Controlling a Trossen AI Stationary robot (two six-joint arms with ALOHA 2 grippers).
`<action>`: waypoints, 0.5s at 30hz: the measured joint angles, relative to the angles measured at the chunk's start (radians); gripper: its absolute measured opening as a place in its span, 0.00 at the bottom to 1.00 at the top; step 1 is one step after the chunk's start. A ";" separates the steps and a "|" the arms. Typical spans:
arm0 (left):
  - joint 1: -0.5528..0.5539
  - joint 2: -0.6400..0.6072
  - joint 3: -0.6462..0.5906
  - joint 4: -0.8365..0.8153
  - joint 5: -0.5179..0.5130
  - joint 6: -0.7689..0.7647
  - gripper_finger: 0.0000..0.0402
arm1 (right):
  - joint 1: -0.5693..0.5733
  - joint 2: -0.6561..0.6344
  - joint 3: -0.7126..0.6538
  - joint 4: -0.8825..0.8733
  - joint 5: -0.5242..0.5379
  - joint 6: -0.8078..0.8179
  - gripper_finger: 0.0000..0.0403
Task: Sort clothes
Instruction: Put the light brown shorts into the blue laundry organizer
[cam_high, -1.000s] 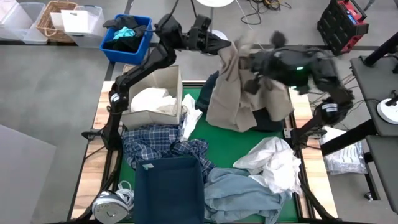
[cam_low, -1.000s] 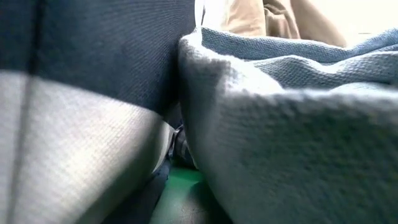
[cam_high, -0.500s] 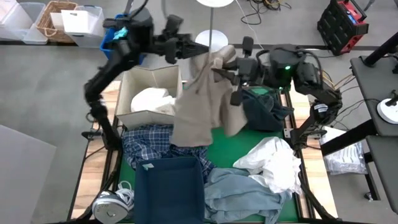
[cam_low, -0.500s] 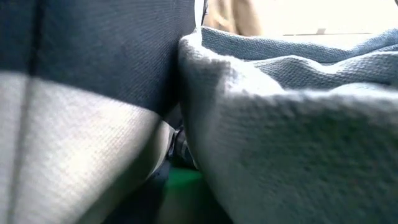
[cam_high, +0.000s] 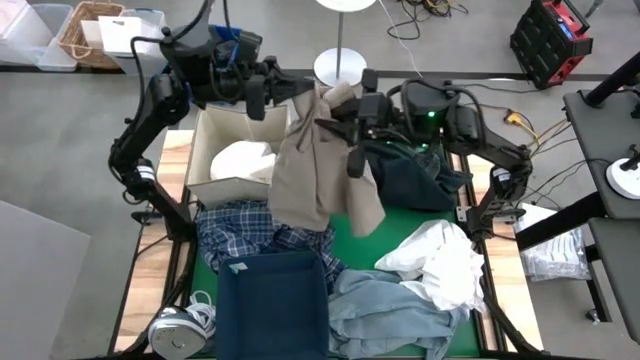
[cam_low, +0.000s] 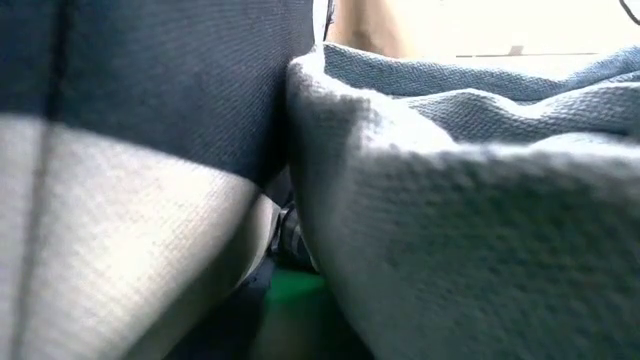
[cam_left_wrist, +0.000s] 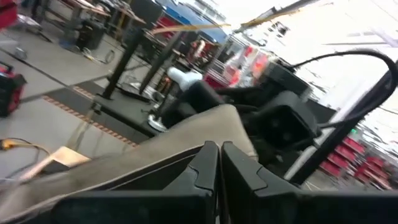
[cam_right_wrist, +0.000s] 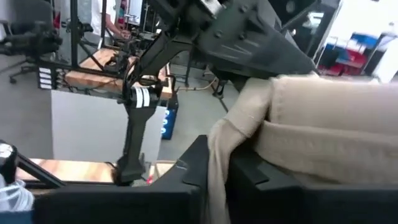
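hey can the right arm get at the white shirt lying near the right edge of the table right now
Probably not yet. The right gripper is shut on the tan trousers, shared with the left gripper, at the table's far side. Nothing covers the white shirt, but it must let go first.

Trousers (cam_high: 318, 170) hang btwn left claw (cam_high: 300, 95) & right claw (cam_high: 338, 110), above plaid shirt (cam_high: 250, 232), beside box (cam_high: 240, 140).

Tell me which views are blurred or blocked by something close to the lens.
Low view: denim and a dark navy cloth fill it, out of focus. Left wrist view: background motion-blurred, bright glare at the top. High view: sharp, tan trousers clear.
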 joint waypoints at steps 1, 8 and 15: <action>-0.014 0.004 0.000 0.000 -0.010 -0.003 0.00 | 0.000 0.005 0.000 0.000 0.000 0.019 0.14; -0.070 0.012 0.000 0.003 -0.147 -0.003 0.00 | -0.002 0.013 0.000 -0.013 0.100 0.126 0.45; -0.112 0.024 0.000 0.085 -0.182 -0.024 0.00 | -0.006 0.025 0.001 0.016 0.159 0.158 0.73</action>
